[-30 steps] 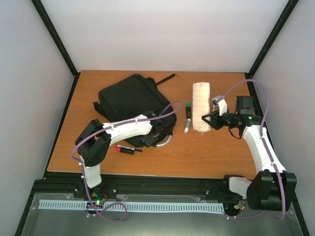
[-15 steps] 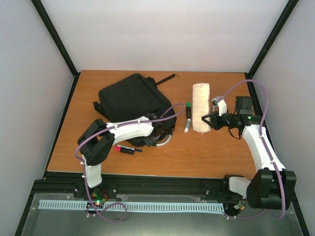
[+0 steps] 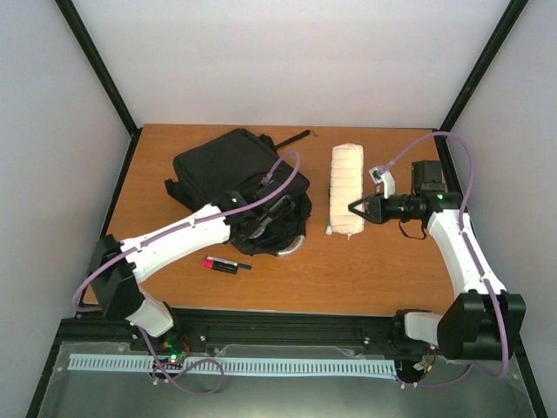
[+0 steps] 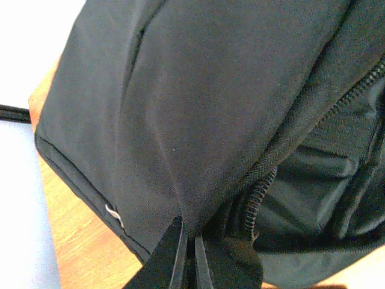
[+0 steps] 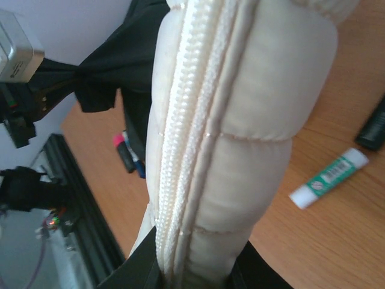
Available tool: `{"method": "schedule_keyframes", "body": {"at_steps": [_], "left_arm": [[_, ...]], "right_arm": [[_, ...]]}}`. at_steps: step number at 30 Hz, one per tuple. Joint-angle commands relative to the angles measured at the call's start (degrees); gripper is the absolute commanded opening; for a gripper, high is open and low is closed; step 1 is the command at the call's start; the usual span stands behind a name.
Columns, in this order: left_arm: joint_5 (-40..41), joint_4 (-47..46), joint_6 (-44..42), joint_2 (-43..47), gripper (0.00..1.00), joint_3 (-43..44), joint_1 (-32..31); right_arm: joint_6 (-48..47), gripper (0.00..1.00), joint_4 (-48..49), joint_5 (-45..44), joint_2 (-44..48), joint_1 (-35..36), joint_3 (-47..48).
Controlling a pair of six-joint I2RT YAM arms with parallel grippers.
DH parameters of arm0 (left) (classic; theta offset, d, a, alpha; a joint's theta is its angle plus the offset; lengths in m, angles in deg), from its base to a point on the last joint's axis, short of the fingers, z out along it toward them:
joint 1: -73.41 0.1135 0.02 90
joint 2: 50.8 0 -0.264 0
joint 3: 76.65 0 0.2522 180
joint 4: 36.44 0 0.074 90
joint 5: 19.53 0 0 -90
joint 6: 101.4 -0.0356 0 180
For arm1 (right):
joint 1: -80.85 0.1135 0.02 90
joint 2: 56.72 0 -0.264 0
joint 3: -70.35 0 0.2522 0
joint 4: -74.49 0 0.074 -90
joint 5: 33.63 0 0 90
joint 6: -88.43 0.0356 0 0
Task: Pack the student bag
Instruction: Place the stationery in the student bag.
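Two grippers, both clenched on something. Toward the back left of the wooden table point(image 3: 383, 279): the student bag point(image 3: 218, 165), black, lying flat, one black strap point(image 3: 293, 138) trailing off its far side. At the bag's near-right end: the left gripper point(image 3: 271, 216), closed tight on a fold of the bag's fabric. Seen from the left wrist, fingertips point(image 4: 171, 253) pressed together with the cloth drawn up from them into a taut ridge (zip teeth point(image 4: 260, 191) just right of the pinch, running up and away to the right). Peeking out below that same end in the overhead view: a grey loop handle point(image 3: 292, 249).

Right of the bag and apart from it: a cream ribbed pencil pouch point(image 3: 343, 183), long axis pointing away from the arms. Gripped by its right long edge by the right gripper point(image 3: 355, 210), one finger on each side, pouch edge squeezed between them. From the right wrist, zip seam facing the camera and running the pouch's length. Beside the pouch on the bare wood: a white-and-green glue stick point(image 5: 328, 177) and a dark object point(image 5: 375, 123) cut off at the frame edge, too little showing to name.

Near the front edge, left of centre: a marker point(image 3: 226, 265) with a pink cap, lying beside a blue pen, not touching the bag.
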State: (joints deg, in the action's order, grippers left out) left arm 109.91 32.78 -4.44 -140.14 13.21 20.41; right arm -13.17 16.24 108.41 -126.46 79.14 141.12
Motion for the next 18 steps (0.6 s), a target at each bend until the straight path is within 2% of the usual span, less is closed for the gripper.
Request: {"method": "schedule_keyframes", "body": {"at_steps": [1, 4, 11, 18], "left_arm": [[3.41, -9.5, -1.69, 4.31, 0.01, -0.18, 0.63], [1.8, -10.96, -0.65, 4.95, 0.01, 0.07, 1.03], [-6.16, -14.86, 1.54, 9.59, 0.01, -1.55, 3.84], [-7.85, -16.9, 0.29, 13.92, 0.01, -2.88, 5.98]], "right_arm": [[2.61, 0.07, -7.66, 5.91, -3.9, 3.65, 4.98], [3.26, 0.05, -9.75, 6.83, -4.82, 6.11, 4.18], [6.68, 0.03, -3.83, 5.9, -4.65, 15.05, -3.94], [6.9, 0.03, -0.98, 6.12, -11.01, 22.43, -5.74]]}}
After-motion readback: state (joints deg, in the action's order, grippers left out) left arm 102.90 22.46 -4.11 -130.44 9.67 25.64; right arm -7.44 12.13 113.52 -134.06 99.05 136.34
